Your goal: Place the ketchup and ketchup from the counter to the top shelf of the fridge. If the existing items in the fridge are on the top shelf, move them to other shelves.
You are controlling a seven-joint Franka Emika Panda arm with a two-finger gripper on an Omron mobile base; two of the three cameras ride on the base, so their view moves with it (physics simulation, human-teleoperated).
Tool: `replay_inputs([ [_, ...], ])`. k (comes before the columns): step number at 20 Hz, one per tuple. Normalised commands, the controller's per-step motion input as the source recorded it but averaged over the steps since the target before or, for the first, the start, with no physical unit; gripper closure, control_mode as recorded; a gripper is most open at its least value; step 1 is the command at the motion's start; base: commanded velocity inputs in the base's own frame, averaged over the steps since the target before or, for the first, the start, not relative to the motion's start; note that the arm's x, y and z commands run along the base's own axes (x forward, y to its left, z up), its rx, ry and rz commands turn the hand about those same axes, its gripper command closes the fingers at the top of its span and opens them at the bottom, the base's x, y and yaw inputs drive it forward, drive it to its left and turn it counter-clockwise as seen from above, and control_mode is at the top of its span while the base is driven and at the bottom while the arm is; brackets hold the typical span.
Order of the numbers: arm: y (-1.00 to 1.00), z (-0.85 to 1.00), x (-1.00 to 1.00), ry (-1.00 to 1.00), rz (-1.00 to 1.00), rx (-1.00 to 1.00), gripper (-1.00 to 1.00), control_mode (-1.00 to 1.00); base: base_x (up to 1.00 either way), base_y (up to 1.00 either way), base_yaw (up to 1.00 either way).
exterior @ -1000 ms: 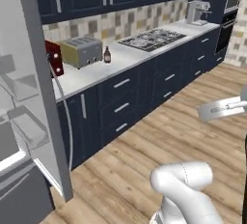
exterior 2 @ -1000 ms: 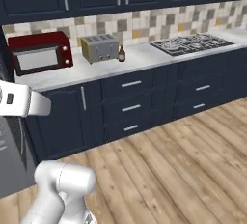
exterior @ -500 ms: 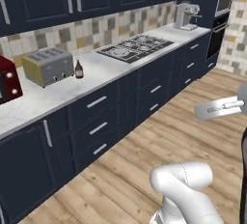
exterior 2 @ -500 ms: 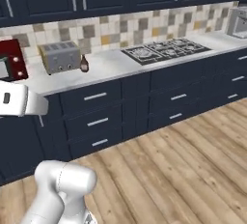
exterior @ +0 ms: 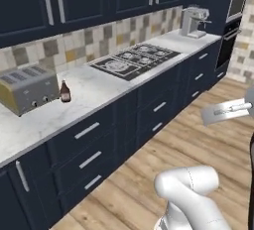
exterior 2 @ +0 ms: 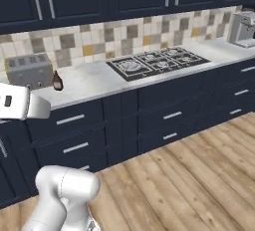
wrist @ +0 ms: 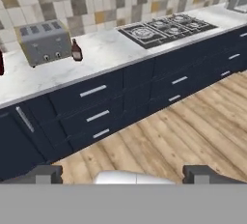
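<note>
A squat dark maroon ketchup (exterior: 65, 91) (exterior 2: 58, 81) (wrist: 76, 50) stands upright on the white marbled counter (exterior: 101, 91) (exterior 2: 97, 83) (wrist: 108, 49), right beside a toaster. My gripper (wrist: 125, 175) is open with nothing between its fingertips (wrist: 44, 174). It hangs over the wooden floor, well short of the counter and far from the bottle. The fridge, its top shelf and the existing items are out of view.
A silver toaster (exterior: 27, 87) (exterior 2: 29, 69) (wrist: 44, 42) sits left of the bottle, a gas hob (exterior: 134, 59) (exterior 2: 157, 61) to its right, a coffee machine (exterior: 192, 22) at the far end. Navy drawers line the front. Wooden floor (exterior: 198, 140) lies before them.
The whole picture has shifted: the camera swung right along the counter, so the fridge and the red appliance slid out at the left. The gripper has stayed open.
</note>
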Motion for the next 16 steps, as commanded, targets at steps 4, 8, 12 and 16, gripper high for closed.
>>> replay_inputs([
  [4,0.0,0.0,0.0,0.0,0.0,0.0,-1.0,1.0,1.0,-0.02,0.07],
  [8,0.0,0.0,0.0,0.0,0.0,0.0,-1.0,1.0,1.0,0.0,0.32],
  [12,0.0,0.0,0.0,0.0,0.0,0.0,-1.0,1.0,1.0,-0.04,0.43],
  [16,0.0,0.0,0.0,0.0,0.0,0.0,-1.0,1.0,1.0,-0.13,0.38],
])
